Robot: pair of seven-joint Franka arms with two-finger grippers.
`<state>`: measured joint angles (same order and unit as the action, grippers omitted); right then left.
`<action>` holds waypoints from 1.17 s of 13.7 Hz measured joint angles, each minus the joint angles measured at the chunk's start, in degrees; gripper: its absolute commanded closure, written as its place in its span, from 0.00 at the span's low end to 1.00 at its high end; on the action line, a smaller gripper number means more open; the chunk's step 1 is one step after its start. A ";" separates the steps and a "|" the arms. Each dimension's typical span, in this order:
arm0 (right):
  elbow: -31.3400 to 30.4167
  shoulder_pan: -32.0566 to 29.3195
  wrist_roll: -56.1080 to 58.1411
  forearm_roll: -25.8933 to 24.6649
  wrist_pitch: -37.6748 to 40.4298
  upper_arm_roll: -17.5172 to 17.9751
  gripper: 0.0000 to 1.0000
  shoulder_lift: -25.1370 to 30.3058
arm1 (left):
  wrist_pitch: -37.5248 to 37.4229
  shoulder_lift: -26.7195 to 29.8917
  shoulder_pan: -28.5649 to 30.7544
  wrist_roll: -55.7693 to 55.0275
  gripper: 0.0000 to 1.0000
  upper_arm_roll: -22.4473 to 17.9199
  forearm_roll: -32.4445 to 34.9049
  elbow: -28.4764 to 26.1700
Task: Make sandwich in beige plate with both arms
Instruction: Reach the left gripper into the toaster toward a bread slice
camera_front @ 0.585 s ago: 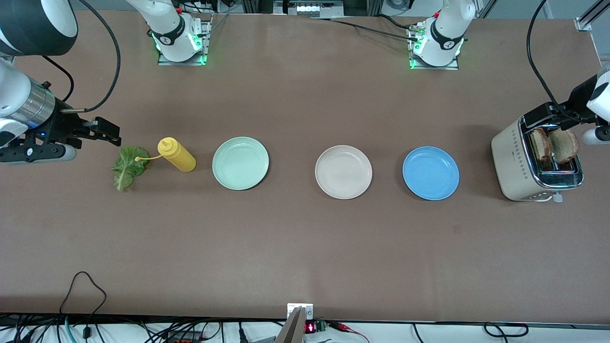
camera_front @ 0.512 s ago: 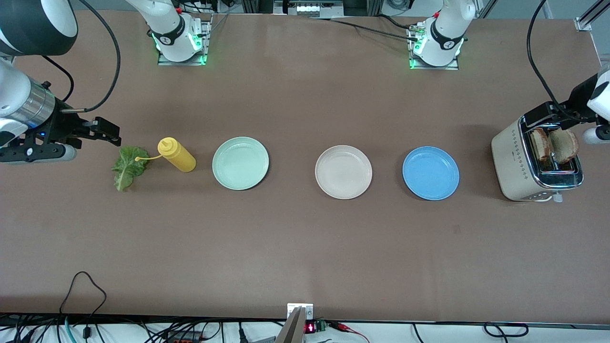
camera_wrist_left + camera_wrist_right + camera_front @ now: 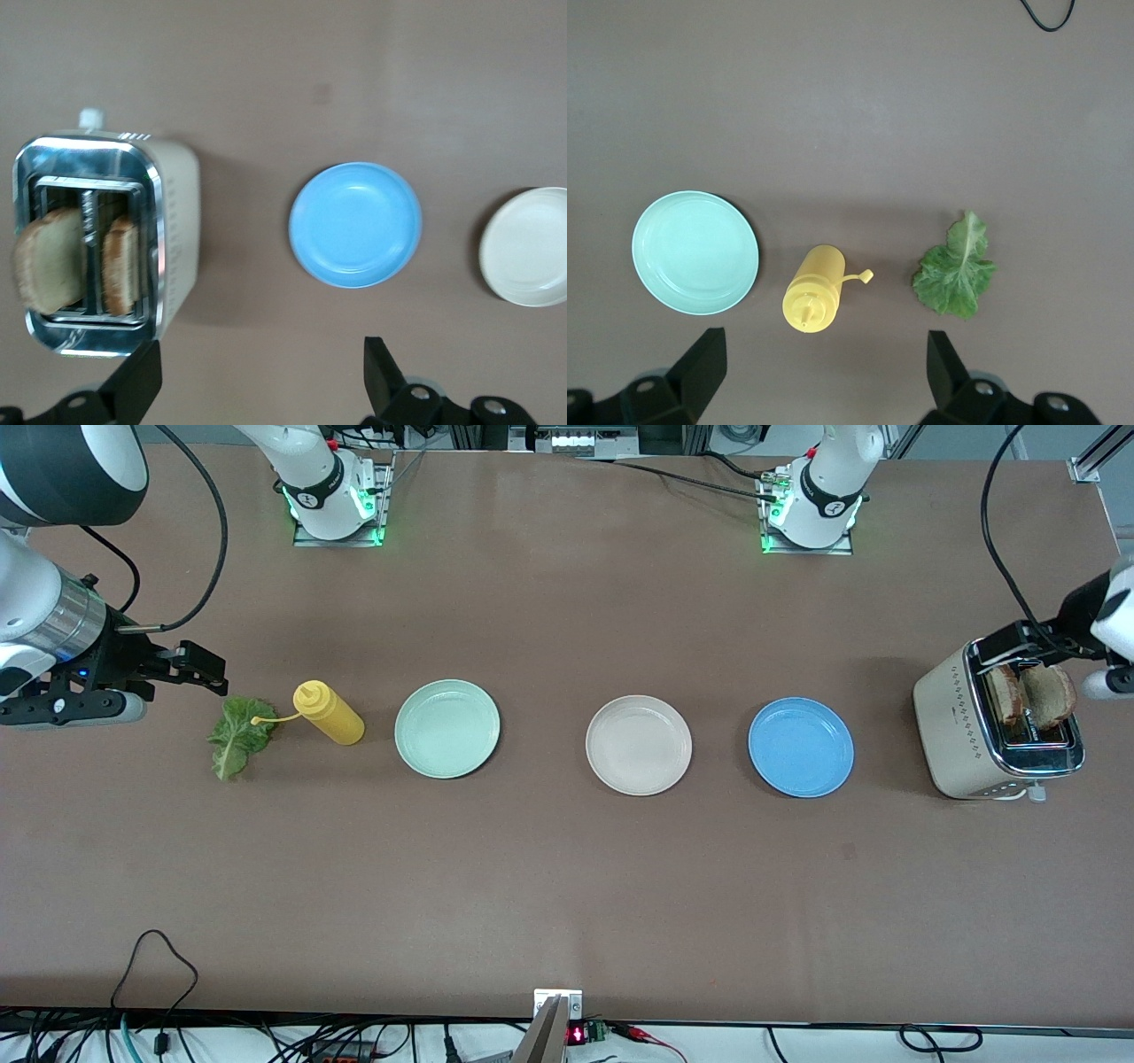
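Note:
The beige plate lies bare mid-table; it also shows in the left wrist view. Two bread slices stand in the toaster at the left arm's end; the left wrist view shows the slices too. The lettuce leaf lies flat at the right arm's end, also in the right wrist view. My left gripper hangs open and empty over the toaster's edge. My right gripper hangs open and empty over the table next to the lettuce.
A yellow squeeze bottle lies between the lettuce and a mint-green plate. A blue plate sits between the beige plate and the toaster. Loose cables hang along the table's near edge.
Both arms have shifted only very slightly. Nothing on the table has moved.

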<state>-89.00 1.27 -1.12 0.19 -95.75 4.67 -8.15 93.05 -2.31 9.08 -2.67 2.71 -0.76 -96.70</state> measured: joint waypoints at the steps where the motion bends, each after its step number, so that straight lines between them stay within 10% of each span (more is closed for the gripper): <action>1: 0.00 -0.02 0.00 0.00 0.00 -0.03 0.00 0.00 | 0.48 -1.53 2.12 0.83 0.00 -0.09 1.25 -0.40; 10: 0.00 -0.16 -0.07 0.00 -0.02 -0.21 0.00 -0.14 | 6.06 -19.77 14.03 8.41 0.05 -0.08 2.37 -0.97; 16: 0.00 -0.16 -0.07 0.00 -0.02 -0.21 0.00 -0.15 | 1.68 -19.66 13.90 8.32 0.78 0.51 2.36 -0.86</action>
<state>-89.00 1.11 -1.19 0.19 -95.77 4.46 -8.31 94.73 -21.97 22.98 5.65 3.21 1.60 -97.55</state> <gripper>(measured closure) 0.000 0.348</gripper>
